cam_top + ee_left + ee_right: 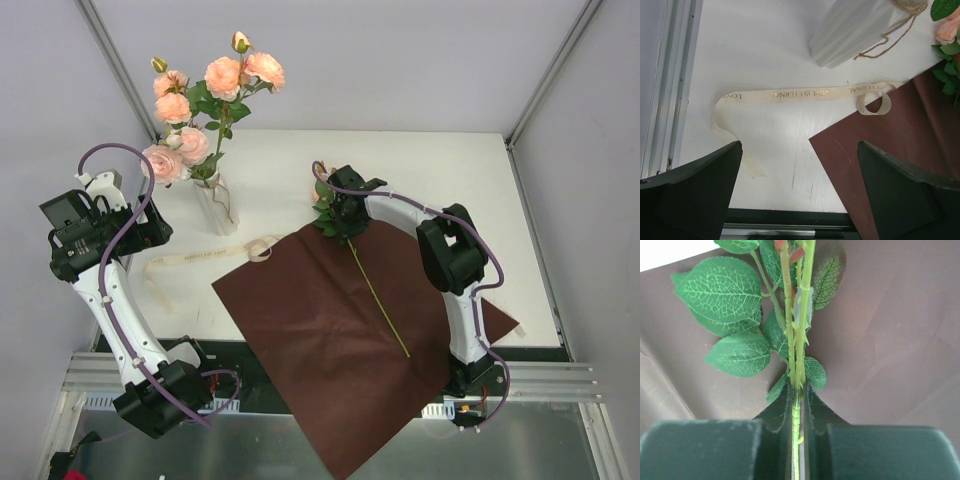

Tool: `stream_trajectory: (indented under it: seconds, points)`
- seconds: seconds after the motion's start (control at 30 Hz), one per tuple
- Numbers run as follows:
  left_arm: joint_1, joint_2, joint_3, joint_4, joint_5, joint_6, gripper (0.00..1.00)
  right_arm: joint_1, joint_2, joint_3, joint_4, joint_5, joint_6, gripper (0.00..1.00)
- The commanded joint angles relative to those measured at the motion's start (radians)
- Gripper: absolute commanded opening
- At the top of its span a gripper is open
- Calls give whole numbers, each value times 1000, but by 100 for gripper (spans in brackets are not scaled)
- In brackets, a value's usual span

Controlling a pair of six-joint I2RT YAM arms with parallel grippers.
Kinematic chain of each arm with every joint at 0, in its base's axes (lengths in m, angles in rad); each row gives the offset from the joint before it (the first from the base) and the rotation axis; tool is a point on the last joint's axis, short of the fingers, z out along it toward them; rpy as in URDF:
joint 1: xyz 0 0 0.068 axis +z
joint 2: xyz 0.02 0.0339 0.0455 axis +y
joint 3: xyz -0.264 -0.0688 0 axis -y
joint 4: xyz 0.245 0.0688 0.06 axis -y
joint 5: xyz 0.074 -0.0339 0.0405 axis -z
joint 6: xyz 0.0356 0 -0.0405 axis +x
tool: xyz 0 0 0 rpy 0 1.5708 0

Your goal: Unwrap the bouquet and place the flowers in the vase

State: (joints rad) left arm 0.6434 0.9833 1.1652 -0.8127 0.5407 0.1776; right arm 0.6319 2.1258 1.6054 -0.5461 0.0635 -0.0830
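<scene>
Done: wrapping paper (pixel 330 340) spread flat on bench (pixel 420 170); ribbon (pixel 200 258) off; most flowers (pixel 205 100) standing in vase (pixel 217 205).
Remaining: last stem (pixel 375 290), lying on paper.
Right gripper (pixel 796 395): pinched on that stem.
Left gripper (pixel 800 145): wide, empty.

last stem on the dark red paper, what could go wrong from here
The right hand grips the thin stem just under its leaves, so the long free end may swing or twist in the grip once lifted. The vase is small and already holds tall flowers; pushing another stem in might tip it.
</scene>
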Motion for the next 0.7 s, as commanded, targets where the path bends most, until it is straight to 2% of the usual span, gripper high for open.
stream_trajectory:
  seconds: [0.0,0.17,0.43,0.53,0.57,0.63,0.67]
  points:
    - [7,0,22,-5,11,31,99,9,2,11,-12,5,28,1]
    - [7,11,40,-3,7,25,99,8,-147,-19,60,30,57,1]
    - [7,14,85,-16,-16,-4,99,3,-587,-65,277,6,97,1]
    - [9,17,111,-13,-76,-61,99,8,-743,-136,467,-28,143,1]
    - [15,26,125,-14,-80,-94,99,11,-783,-216,636,-46,152,1]
    - [33,38,132,-17,-73,-121,99,35,-877,-312,858,-109,141,1]
    - [35,41,139,-25,-67,-131,99,48,-892,-390,1113,-143,118,1]
